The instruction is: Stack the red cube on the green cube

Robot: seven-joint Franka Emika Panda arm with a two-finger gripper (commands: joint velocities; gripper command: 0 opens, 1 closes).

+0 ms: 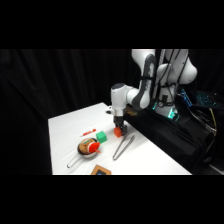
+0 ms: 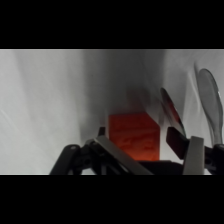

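Side view: the white arm reaches down over the white table [image 1: 150, 155], its hand [image 1: 119, 128] directly above the red cube [image 1: 118, 132], which shows just beneath the fingertips near the table's middle. The green cube [image 1: 102, 136] sits apart on the table, just beside the red cube toward the picture's left. Metal tongs [image 1: 123, 146] lie to the red cube's right; a thin red stick [image 1: 89, 132] and a rounded red-and-tan object [image 1: 89, 147] lie to the green cube's left. Wrist view: the red cube [image 2: 134, 136] lies between the two fingers [image 2: 176, 140] — the hand [image 2: 137, 145] is still wide open around it, fingers at its sides — though whether the cube rests on the table or is lifted cannot be told.
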